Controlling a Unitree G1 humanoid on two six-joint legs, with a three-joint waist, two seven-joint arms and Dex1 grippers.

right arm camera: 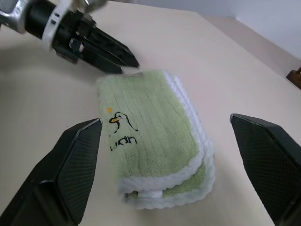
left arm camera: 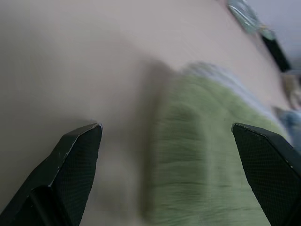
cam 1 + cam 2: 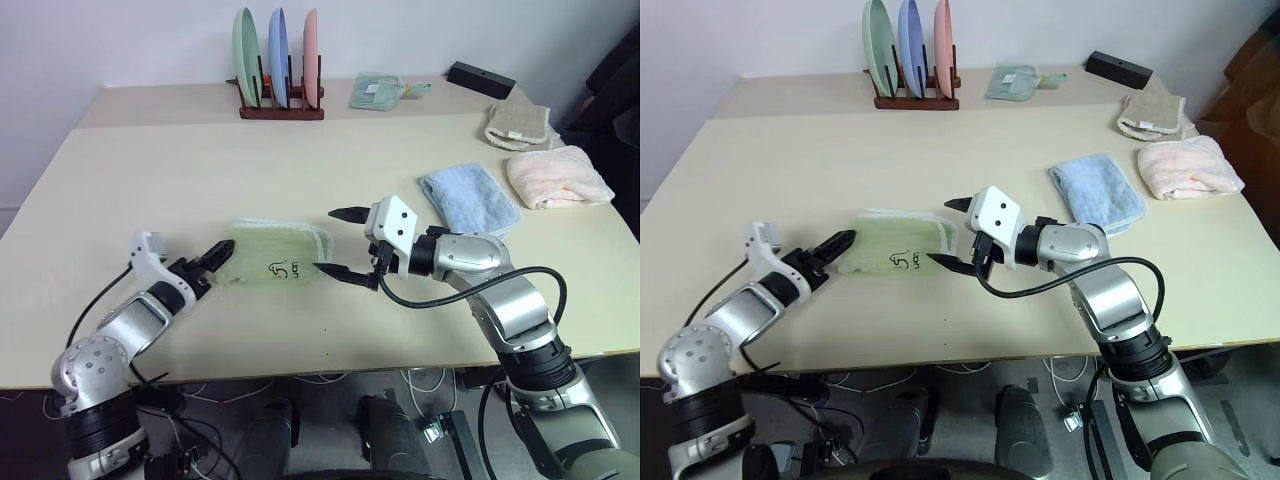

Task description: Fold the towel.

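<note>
Towel point(image 3: 275, 254) lies folded into a compact stack at centre frame on the table point(image 3: 150, 170); left gripper point(image 3: 214, 252) at its left end, fingers spread, holding nothing; right gripper point(image 3: 340, 243) at its right end, likewise wide and empty; risk: a finger catching the looped edging on withdrawal would likely drag the fold apart.

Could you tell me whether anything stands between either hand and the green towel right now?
Nothing visible does. The folded green towel lies on bare table, with the open left hand at one end and the open right hand at the other.
</note>
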